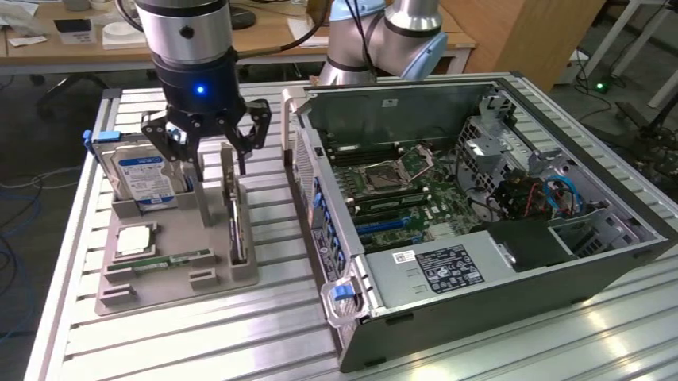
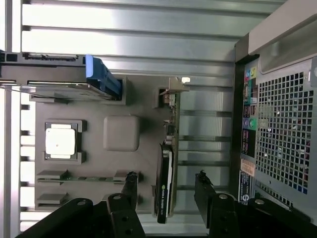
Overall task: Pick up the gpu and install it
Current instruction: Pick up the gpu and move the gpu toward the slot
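The gpu (image 1: pixel 232 210) is a thin dark card with a silvery end bracket, standing on edge in a slot of the grey holder tray (image 1: pixel 170 295). My gripper (image 1: pixel 209 152) hangs open above the card's middle. In the wrist view the gpu (image 2: pixel 167 148) runs between my two black fingers (image 2: pixel 130 186), which straddle it with a gap on each side. Nothing is held.
The tray also holds a silver hard drive (image 1: pixel 143 178) with a blue-white label, a processor chip (image 1: pixel 136 238) and a green memory stick (image 1: pixel 159 260). An open computer case (image 1: pixel 477 214) lies at the exterior view's right, its motherboard (image 1: pixel 402 186) exposed. Everything rests on a slatted aluminium table (image 1: pixel 212 341).
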Action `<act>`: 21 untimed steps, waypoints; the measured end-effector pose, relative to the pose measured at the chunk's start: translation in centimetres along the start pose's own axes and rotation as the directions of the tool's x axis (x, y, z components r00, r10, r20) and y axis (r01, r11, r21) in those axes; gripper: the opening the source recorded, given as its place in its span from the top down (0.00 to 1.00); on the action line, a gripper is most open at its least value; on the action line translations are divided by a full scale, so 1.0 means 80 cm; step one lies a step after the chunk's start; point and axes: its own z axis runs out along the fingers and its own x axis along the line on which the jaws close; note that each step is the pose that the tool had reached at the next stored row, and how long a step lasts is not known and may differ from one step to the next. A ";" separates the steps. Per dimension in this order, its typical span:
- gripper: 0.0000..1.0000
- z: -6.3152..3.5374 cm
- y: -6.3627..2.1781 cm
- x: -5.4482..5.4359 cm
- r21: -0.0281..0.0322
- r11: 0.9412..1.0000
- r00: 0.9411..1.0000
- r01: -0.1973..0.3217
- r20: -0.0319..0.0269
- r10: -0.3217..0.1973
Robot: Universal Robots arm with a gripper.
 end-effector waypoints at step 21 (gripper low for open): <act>0.41 0.010 -0.005 -0.003 0.000 1.000 1.000 0.000 0.000 0.000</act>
